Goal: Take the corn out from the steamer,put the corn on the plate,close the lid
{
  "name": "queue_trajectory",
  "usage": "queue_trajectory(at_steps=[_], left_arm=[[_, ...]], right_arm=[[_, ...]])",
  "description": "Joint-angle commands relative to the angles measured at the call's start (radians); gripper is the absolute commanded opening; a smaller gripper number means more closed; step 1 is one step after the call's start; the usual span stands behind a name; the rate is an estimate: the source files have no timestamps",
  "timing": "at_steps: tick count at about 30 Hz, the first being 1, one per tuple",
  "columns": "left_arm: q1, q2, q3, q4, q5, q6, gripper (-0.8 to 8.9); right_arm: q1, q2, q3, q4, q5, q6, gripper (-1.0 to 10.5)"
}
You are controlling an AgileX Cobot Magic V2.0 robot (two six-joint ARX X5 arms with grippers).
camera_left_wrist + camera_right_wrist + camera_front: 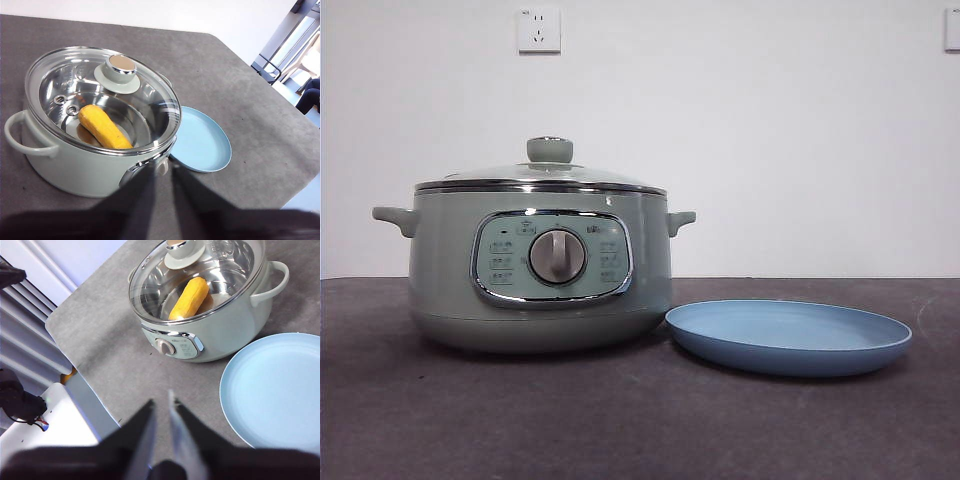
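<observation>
I can't read the small print on the steamer [540,265] panel around its dial [557,257]. The lid [100,95] is seated on the pot, and through its glass I see the corn [104,127] lying inside. The plate [788,337] sits just beside the steamer with nothing on it. Bare grey table [620,420] stretches in front of both. My left gripper [164,172] and right gripper [161,407] hang above the table, jaws a narrow gap apart and holding nothing.
</observation>
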Motion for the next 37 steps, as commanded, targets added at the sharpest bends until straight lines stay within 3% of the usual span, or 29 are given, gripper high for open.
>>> queue_trajectory(at_steps=[1, 3, 17, 28, 37], left_arm=[[0.002, -0.001, 0.005, 0.014, -0.002, 0.011, 5.35], [0.002, -0.001, 0.005, 0.028, -0.002, 0.011, 5.34], [-0.044, 0.127, 0.056, 0.152, -0.010, -0.015, 5.34], [-0.257, 0.480, 0.296, 0.289, -0.205, 0.026, 5.35], [-0.369, 0.748, 0.351, 0.495, -0.359, 0.057, 5.34]], right_arm=[[0.001, -0.001, 0.002, 0.003, 0.003, -0.005, 4.4], [0.001, -0.001, 0.002, 0.003, 0.003, 0.001, 5.6], [0.001, 0.000, 0.002, 0.003, 0.003, 0.000, 5.7], [0.001, 0.000, 0.002, 0.003, 0.003, 0.001, 5.7], [0.001, 0.000, 0.002, -0.012, 0.003, 0.001, 5.7]])
